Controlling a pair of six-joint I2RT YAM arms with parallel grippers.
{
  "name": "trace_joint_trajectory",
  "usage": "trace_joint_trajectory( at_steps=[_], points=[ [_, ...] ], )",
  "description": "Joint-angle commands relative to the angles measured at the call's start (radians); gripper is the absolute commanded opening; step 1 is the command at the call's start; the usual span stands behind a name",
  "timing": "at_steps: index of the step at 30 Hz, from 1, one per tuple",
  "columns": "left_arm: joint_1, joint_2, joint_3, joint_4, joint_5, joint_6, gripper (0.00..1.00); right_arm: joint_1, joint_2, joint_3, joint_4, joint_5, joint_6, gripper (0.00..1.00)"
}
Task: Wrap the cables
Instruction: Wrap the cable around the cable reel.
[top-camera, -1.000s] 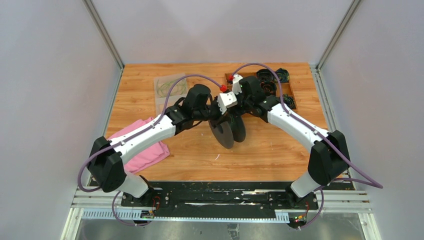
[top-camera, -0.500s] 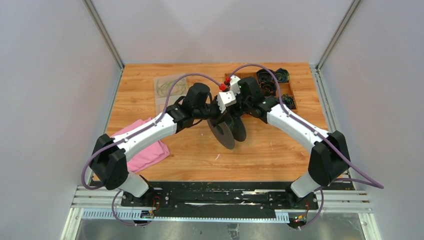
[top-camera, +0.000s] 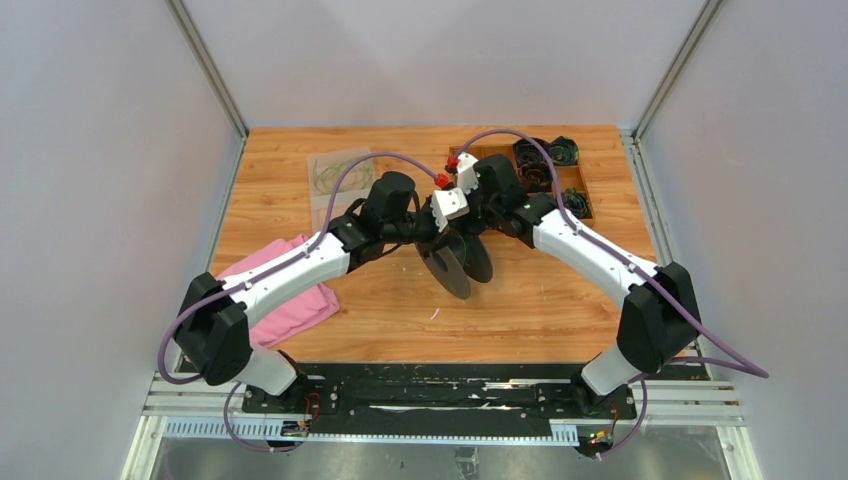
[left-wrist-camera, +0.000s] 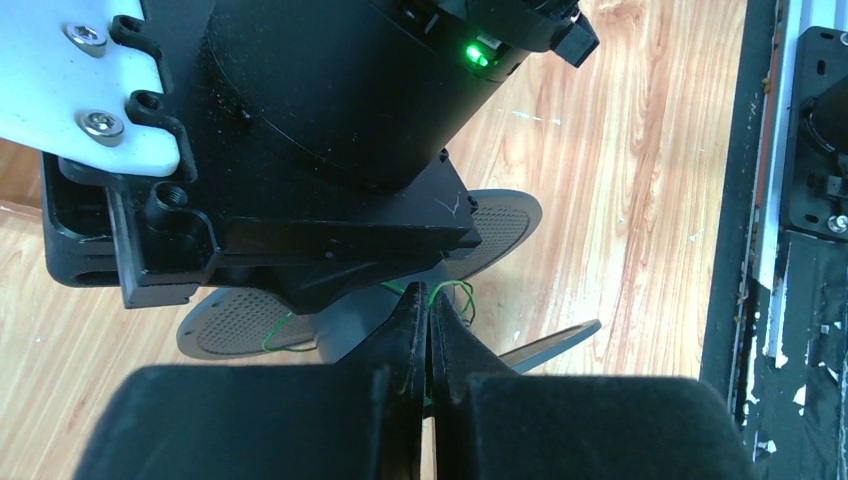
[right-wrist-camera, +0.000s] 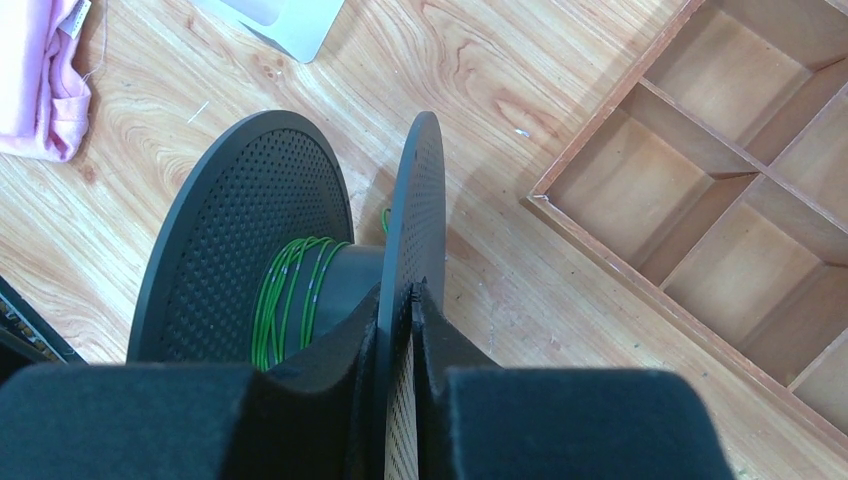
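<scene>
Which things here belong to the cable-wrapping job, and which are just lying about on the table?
In the job:
black spool, held by one flange in the right gripper
green cable, some turns already wound on, pinched by the left gripper

Lying about:
pink cloth
wooden compartment tray
clear bag of greenish wire, untouched

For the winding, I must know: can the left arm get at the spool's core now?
Probably yes: the right gripper pinches only one flange at its rim, leaving the gap over the core open toward the left gripper.
</scene>
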Motion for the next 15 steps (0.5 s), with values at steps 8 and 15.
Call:
trace_joint_trajectory(
  at_steps=[8, 15],
  points=[
    [0.014, 0.015, -0.045, -0.130, -0.016, 0.037, 0.01, 0.002, -0.062, 0.024, -0.040, 0.024, -0.045, 0.17],
    [0.014, 0.016, -0.049, -0.130, -0.011, 0.041, 0.00, 0.001, -0.074, 0.036, -0.041, 0.016, -0.055, 0.20]
  ],
)
